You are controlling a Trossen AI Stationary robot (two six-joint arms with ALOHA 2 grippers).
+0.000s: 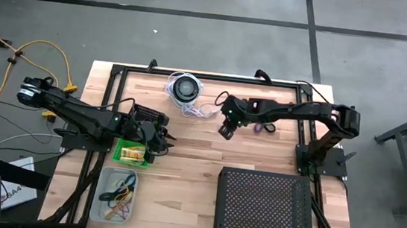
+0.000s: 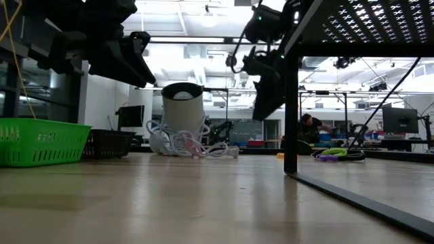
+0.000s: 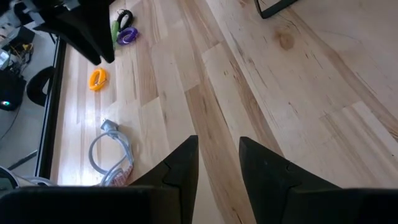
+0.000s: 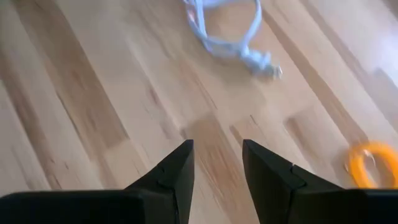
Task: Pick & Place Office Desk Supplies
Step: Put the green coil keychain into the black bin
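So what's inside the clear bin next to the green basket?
The clear bin holds a loose tangle of thin cables in yellow, dark and reddish tones. Whatever lies under that tangle is covered. The green basket beside it holds a yellow packet.

**Robot body: two dark arms**

Left arm (image 1: 76, 113): black jointed links, matte finish; round cylindrical base joint with a pale ring at its end; a small green light on the forearm. Left pincer (image 3: 217, 163): two black wedge-shaped fingers with flat inner faces and angular, stepped outer edges, set on a broad black crossbar.

Right arm (image 1: 301, 112): black links of like build, chunky elbow housing, a small green light near the wrist. Right pincer (image 4: 216, 165): two black tapered fingers, pointed tips, same stepped profile, mounted on a black bar.
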